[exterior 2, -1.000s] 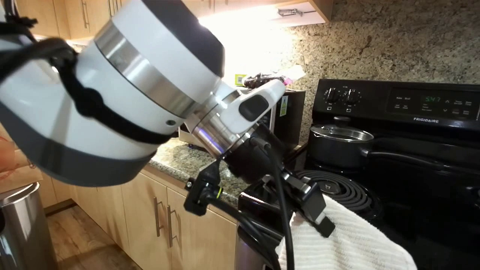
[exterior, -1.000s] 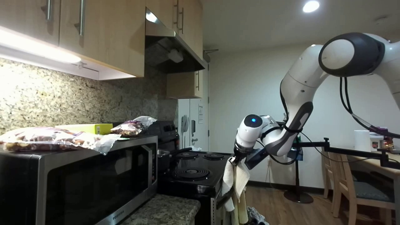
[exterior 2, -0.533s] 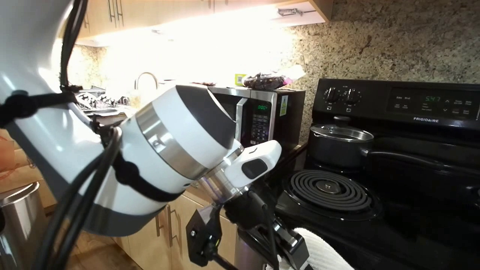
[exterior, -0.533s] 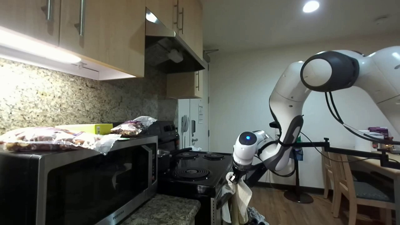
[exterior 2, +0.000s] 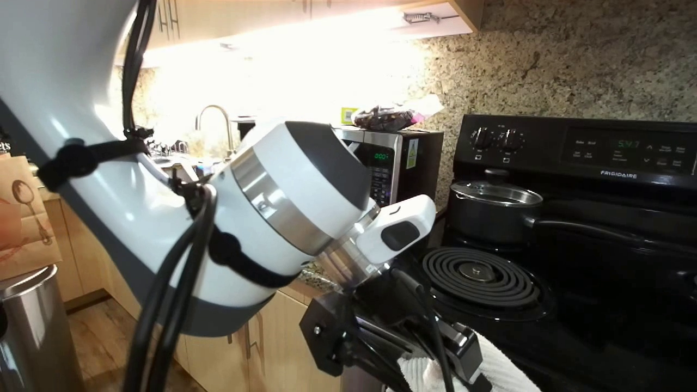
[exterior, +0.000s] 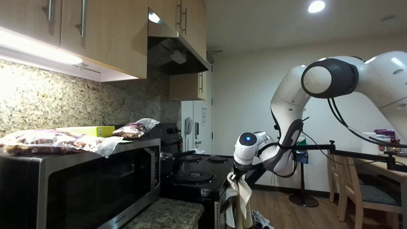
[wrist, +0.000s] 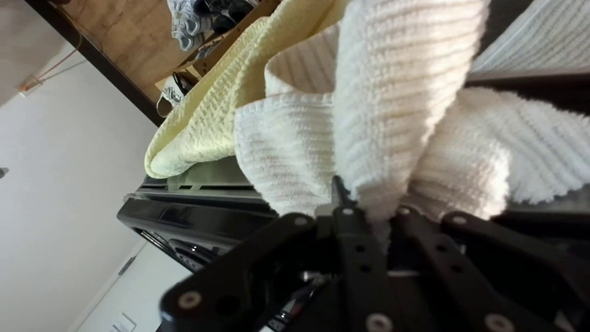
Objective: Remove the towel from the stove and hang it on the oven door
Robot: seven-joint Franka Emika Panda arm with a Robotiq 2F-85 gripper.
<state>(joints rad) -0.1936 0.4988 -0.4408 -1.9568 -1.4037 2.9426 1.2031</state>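
In an exterior view the robot arm [exterior: 287, 92] is reaching in from the right, and it is bending downward at the front edge of the stove [exterior: 208, 167]. The gripper [exterior: 234, 177] is pointing down and is pinching the towel [wrist: 392, 106]. In the wrist view its fingers [wrist: 362, 253] are standing close to each other, and the white ribbed fabric is passing between them. The towel is hanging in folds from the fingers, in front of the oven door [exterior: 223, 219] and close to its handle [exterior: 225, 205]. Whether it is lying over the handle, I cannot tell. A yellow cloth [wrist: 207, 124] is hanging just beside the towel, on its far side in an exterior view.

A black pot [exterior 2: 490, 218] with a lid is standing on the stove toward the control panel [exterior 2: 599, 147], and a coil burner [exterior 2: 482, 272] is lying on the nearer side of it. The microwave [exterior: 101, 181] is standing on the counter [exterior: 168, 213], near and left, and plastic bags [exterior: 47, 140] and a yellow-green box [exterior: 84, 130] are lying on top.
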